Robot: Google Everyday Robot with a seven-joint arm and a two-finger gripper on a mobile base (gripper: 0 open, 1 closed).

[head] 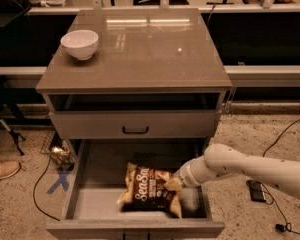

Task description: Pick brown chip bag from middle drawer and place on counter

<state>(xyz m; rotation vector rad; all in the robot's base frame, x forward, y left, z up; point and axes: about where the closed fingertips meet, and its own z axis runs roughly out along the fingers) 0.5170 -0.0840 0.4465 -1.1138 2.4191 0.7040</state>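
Observation:
The brown chip bag (149, 190), dark brown with cream edges and white script, is in the open middle drawer (85, 184), toward its front centre. My gripper (173, 184) reaches in from the right on a white arm and is shut on the bag's right edge. The bag is tilted, with its upper part raised off the pale drawer floor. The counter (140, 54) is the glossy grey-brown top of the cabinet above.
A white bowl (80, 44) stands at the counter's back left. A shallower closed drawer front with a black pull (135, 130) sits above the open drawer. Cables, a small wire object (57, 153) and a shoe (2, 170) lie on the floor at left.

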